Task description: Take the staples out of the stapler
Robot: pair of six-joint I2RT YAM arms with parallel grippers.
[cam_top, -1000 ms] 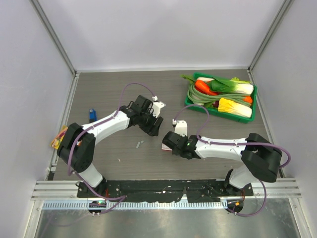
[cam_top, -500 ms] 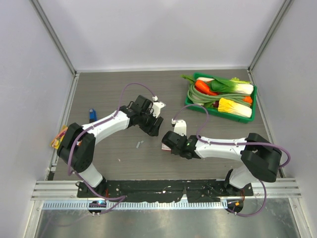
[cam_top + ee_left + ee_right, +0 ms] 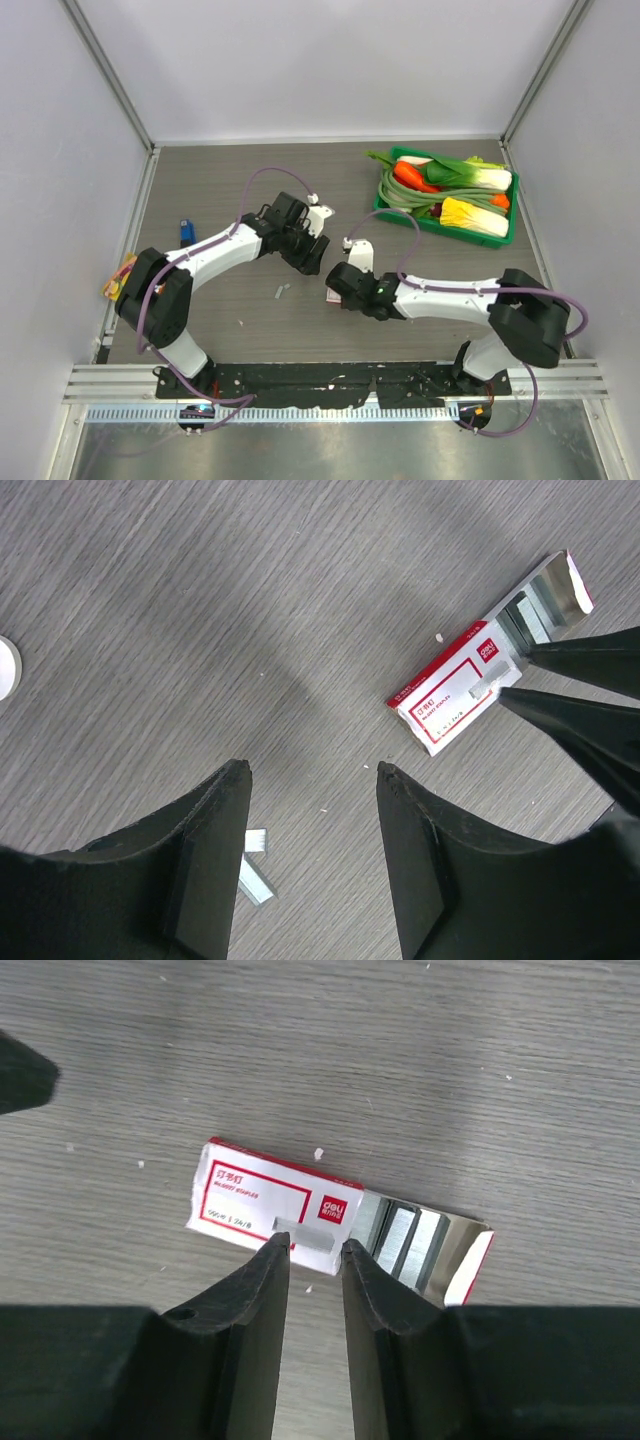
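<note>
The blue stapler (image 3: 186, 232) lies at the far left of the table, away from both grippers. A loose pair of staples (image 3: 280, 291) lies on the table and shows beside my left finger in the left wrist view (image 3: 255, 865). My left gripper (image 3: 312, 767) is open and empty and hovers above the table (image 3: 314, 264). My right gripper (image 3: 312, 1242) is narrowly open, its tips over the white-and-red box (image 3: 250, 1200). One staple strip (image 3: 305, 1232) lies on top of that box at the tips.
The box's open end holds more staple strips (image 3: 402, 1240). The box also shows in the left wrist view (image 3: 445, 700), with my right fingers beside it. A green tray (image 3: 385, 200) of vegetables stands at the back right. An orange snack packet (image 3: 120, 277) lies by the left wall.
My right gripper has shifted slightly left and away from its base over the box. The left arm, stapler and loose staples have not moved.
</note>
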